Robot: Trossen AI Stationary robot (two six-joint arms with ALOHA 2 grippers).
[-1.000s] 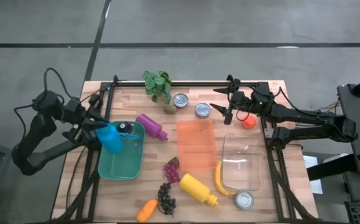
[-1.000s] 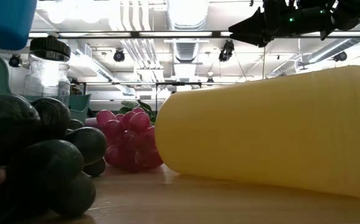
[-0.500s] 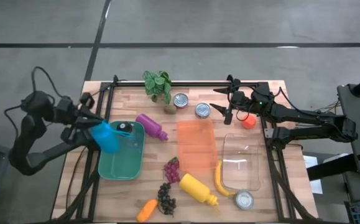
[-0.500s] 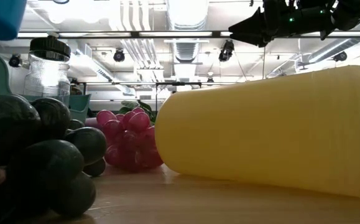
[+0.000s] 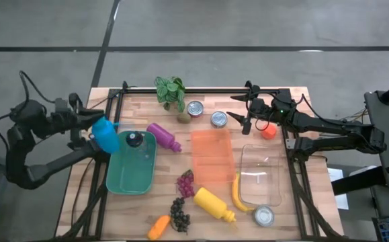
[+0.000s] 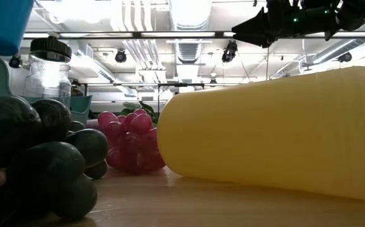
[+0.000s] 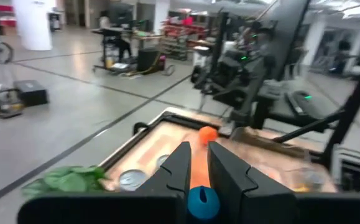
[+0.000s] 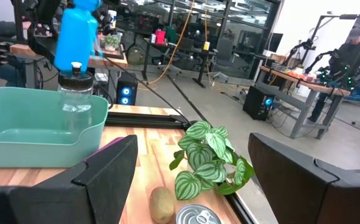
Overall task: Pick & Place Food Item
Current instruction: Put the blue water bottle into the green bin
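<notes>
Wooden slat table (image 5: 295, 208); glossy plastic blue bottle (image 5: 105, 134).

Wooden slatted table (image 5: 275, 222), teal bin (image 5: 132, 176) left, orange tray (image 5: 211, 156) centre, clear container (image 5: 261, 173) right, two cans (image 5: 207, 114) and plant (image 5: 170, 91) far, grapes (image 5: 183, 198), yellow bottle (image 5: 213, 204), banana (image 5: 238, 195), carrot (image 5: 158, 227) near.

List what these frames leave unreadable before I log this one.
- Low view: yellow bottle and dark grapes block most of the table.
- Left wrist view: blue bottle cut off by the bottom edge, between the left tool's fingers.
- High view: contents of the clear container, too faint to tell.
</notes>
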